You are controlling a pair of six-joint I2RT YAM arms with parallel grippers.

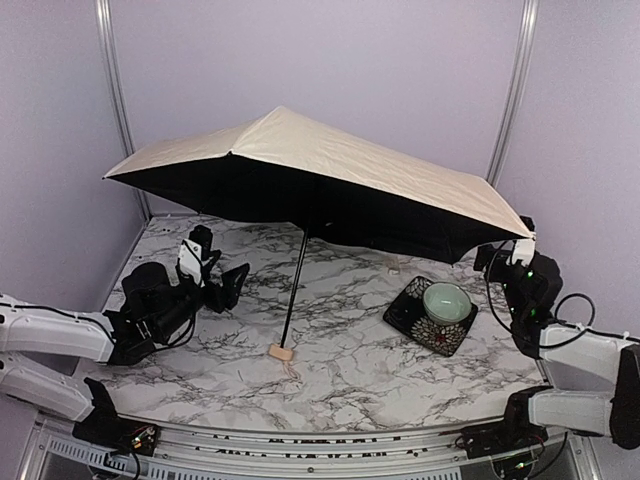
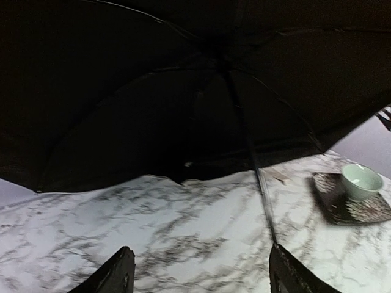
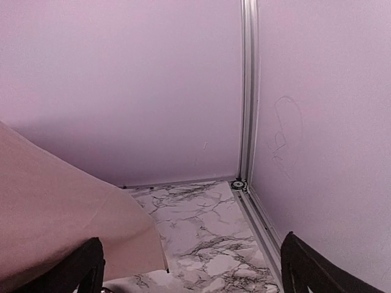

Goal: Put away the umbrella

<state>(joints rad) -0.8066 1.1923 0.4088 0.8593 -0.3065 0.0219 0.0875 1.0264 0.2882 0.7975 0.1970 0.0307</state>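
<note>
A: Where to find the umbrella (image 1: 320, 170)?

B: Right in the middle of the top view. Wide open, cream on top, black under. Stands on the table (image 1: 400, 385) with its little tan handle (image 1: 281, 351) touching the marble, lower middle of the frame. Leans a bit, with the thin black pole (image 1: 296, 285) going up to the right.

A: And in the left wrist view?

B: Shows only the black underside, filling the whole top of the frame. Shows the pole too, running down to the lower right.

A: And the left pincer (image 1: 218, 268)?

B: Sits at the left of the top view, below the umbrella's edge, not touching it. Fingers apart, holding nothing. Easy to tell from the wrist view: one dark finger at lower left, one at lower right, bare marble between.

A: And the right pincer (image 1: 508, 255)?

B: At the right edge of the top view, just beside the umbrella's low rim. Cannot tell there about touching. Fingers far apart in the right wrist view, with a corner of cream cloth at lower left. Shows the purple wall (image 3: 153, 91) and a metal rail (image 3: 247, 91) too.

A: Anything else?

B: A pale green bowl (image 1: 446, 300) on a dark square plate (image 1: 408, 318), right of the handle in the top view. Same bowl at the right edge of the left wrist view.
</note>
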